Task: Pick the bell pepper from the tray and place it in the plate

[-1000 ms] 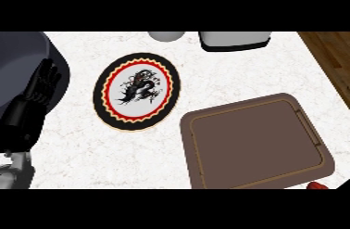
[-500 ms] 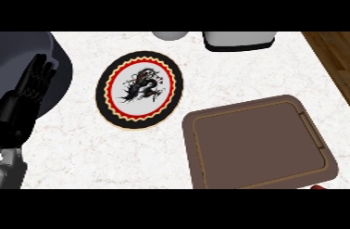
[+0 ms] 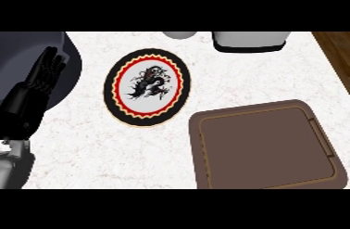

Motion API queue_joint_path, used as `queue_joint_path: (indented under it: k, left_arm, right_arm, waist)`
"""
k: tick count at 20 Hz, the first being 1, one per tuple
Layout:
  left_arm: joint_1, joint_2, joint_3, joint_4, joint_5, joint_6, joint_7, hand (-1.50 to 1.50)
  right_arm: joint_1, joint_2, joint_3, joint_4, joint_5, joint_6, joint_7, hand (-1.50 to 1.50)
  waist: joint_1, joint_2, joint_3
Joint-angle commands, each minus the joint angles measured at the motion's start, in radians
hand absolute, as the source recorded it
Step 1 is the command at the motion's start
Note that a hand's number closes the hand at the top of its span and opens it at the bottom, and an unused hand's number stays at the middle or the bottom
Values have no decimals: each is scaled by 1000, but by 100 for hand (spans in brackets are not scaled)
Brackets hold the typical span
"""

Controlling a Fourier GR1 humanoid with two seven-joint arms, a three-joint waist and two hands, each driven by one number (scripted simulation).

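Observation:
A round plate [image 3: 147,87] with a black rim, a red ring and a dark dragon figure lies on the white marble counter, left of centre. The brown tray [image 3: 266,144] sits at the lower right and its inside shows bare. No bell pepper shows in the head view. My left hand [image 3: 40,86] stands at the left edge with straight fingers pointing up, open and holding nothing, apart from the plate. My right hand is out of view.
A grey box with a black base [image 3: 249,41] and a small grey round thing [image 3: 179,34] stand at the counter's far edge. A dark rounded shape [image 3: 68,54] lies behind my left hand. Wooden floor [image 3: 336,45] shows past the counter's right edge.
A small red thing at the lower right edge, beside the tray, has gone out of view. My left hand has shifted slightly up and right. The plate and tray appear a little further right.

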Motion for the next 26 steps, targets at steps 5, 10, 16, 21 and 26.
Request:
queue_joint_path:
  k: [5,10,16,21,26]
  left_arm:
    - [-54,-4,20,43,3,-45,11,0]
    - [-77,-38,16,55,-16,-42,13,0]
    - [-42,-52,39,51,-40,-68,-26,0]
    - [-37,-65,52,-17,-49,-79,55,0]
    - [-32,-95,61,41,-86,-91,-27,0]
  right_arm:
    - [-54,22,-50,100,143,-21,-116,-150]
    - [-153,65,-59,80,214,-98,42,-150]
    - [-291,56,-84,188,306,-112,148,-150]
    - [-310,72,-94,211,335,-67,146,-150]
    - [-354,91,-76,254,406,-91,135,-150]
  waist:
    - [20,4,-1]
    - [26,5,-1]
    - [30,5,-1]
    - [29,4,-1]
    - [28,4,-1]
